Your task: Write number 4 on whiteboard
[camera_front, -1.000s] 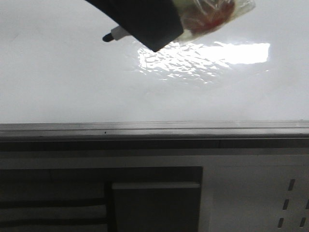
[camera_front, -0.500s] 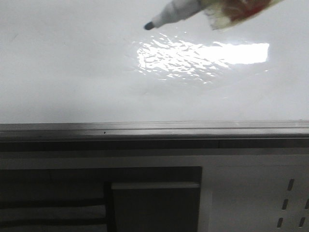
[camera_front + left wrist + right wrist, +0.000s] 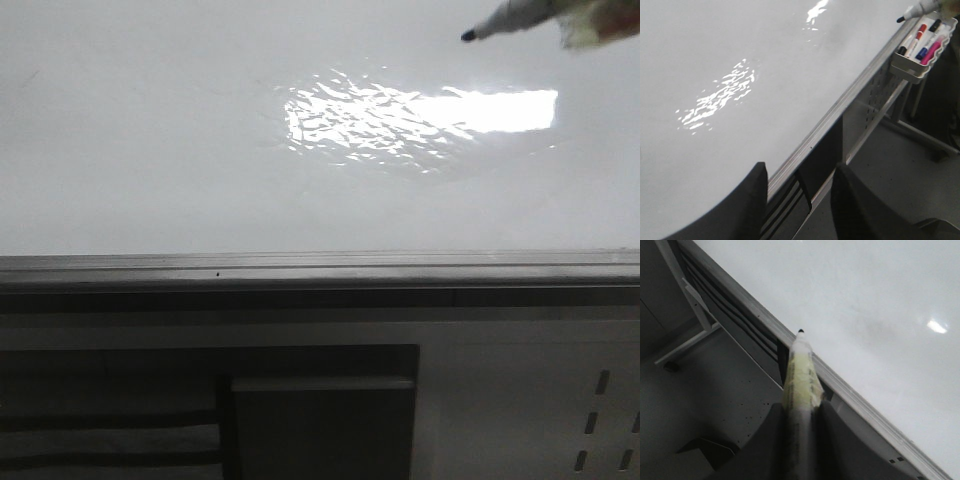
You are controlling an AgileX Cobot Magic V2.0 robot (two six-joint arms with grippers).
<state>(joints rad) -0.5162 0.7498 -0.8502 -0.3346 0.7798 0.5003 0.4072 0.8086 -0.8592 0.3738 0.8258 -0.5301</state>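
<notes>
The whiteboard (image 3: 150, 150) is glossy white with rippled glare and a grey bottom rail (image 3: 320, 266). No number 4 or any other stroke shows on it. My right gripper (image 3: 799, 407) is shut on a marker (image 3: 800, 370) wrapped in yellowish tape, its black tip pointing out past the rail. In the front view only the marker (image 3: 505, 18) and its tape show, at the top right in front of the board; I cannot tell whether the tip touches it. My left gripper (image 3: 800, 172) is open and empty, off the board's lower edge (image 3: 830, 112).
A white marker tray (image 3: 914, 67) holding several coloured markers hangs at the board's rail in the left wrist view. Under the rail are dark cabinet panels (image 3: 320, 420) and a perforated grey panel (image 3: 560, 400). The stand's legs (image 3: 687, 342) rest on the floor.
The marker has swung right and slightly up across the top of the front view. The dark gripper body seen a second ago has left that frame. The board stays blank.
</notes>
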